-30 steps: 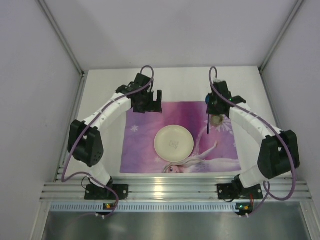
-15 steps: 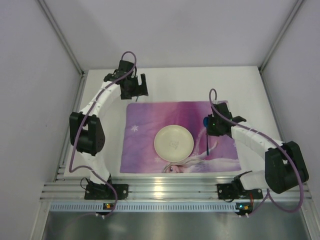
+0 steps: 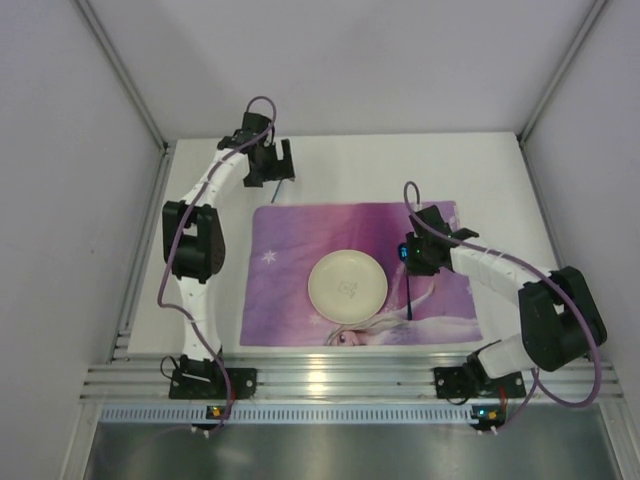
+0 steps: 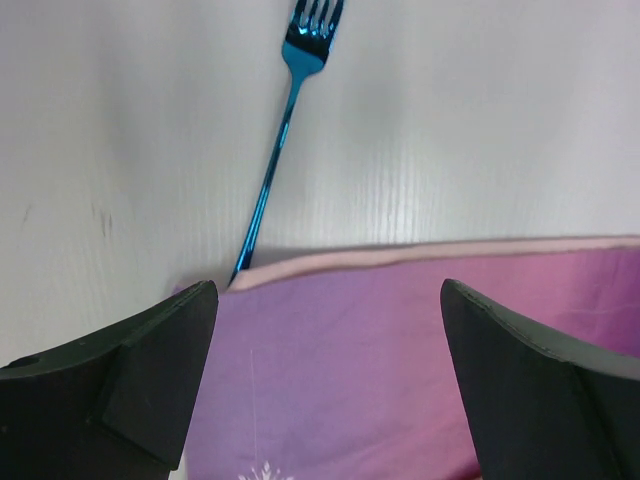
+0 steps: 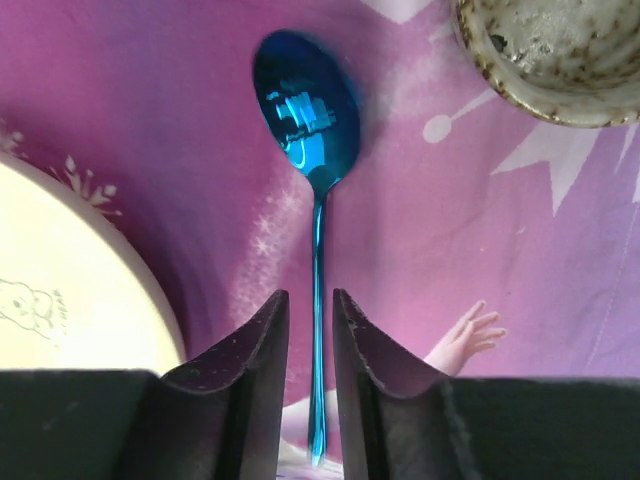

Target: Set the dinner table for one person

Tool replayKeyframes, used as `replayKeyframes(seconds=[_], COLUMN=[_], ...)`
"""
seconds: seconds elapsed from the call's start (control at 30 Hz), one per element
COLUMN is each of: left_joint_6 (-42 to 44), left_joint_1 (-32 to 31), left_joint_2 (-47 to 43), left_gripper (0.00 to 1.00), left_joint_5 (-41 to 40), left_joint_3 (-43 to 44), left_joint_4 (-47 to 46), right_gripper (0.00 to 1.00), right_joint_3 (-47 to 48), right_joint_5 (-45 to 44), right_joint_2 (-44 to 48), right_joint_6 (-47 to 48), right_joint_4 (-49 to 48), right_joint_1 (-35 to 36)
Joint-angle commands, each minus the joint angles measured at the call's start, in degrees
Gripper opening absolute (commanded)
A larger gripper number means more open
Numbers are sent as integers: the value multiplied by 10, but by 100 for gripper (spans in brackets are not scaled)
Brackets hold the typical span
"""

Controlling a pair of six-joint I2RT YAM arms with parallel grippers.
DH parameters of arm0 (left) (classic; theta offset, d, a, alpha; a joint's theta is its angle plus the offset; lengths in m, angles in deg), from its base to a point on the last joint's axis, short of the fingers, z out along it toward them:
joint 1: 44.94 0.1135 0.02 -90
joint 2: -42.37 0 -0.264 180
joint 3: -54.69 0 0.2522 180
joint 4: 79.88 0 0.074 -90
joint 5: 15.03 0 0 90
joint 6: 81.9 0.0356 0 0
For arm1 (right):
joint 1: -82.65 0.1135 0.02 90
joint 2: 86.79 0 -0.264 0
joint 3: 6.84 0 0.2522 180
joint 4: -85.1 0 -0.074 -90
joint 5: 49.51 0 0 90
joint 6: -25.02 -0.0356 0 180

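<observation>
Right arm has swung nearward; right gripper [image 5: 310, 296], fingers barely parted astride the spoon [image 5: 305, 110], may drag it askew if lifted early; left gripper [image 4: 325, 290], fingers wide, faces the fork [image 4: 272, 165].

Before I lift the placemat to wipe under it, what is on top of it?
A cream plate, a blue spoon inside the open right claw, and a speckled cup. The dinner table beneath is covered.
</observation>
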Motion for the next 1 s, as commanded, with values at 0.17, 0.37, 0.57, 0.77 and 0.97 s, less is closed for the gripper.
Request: replayKeyframes(seconds=[0.17, 0.37, 0.57, 0.77, 0.97], left_joint_6=[53, 68, 69, 76, 101], left_joint_1=[5, 6, 16, 18, 18], left_joint_2=[109, 197, 231, 245, 268], left_gripper=[98, 89, 68, 20, 4], left_joint_5=[-52, -49, -40, -26, -36], left_joint_3=[123, 206, 226, 219, 219], left_joint_4=[-33, -26, -27, -20, 0], right_gripper=[51, 63, 63, 63, 63], right_joint_3=[56, 106, 154, 178, 199], right_joint_5=[-21, -19, -31, -44, -47], right_joint_2=[57, 97, 81, 59, 41], right_joint_6=[30, 25, 24, 32, 39], right_joint_4=[92, 143, 168, 174, 175], right_joint_1=[12, 14, 15, 15, 14])
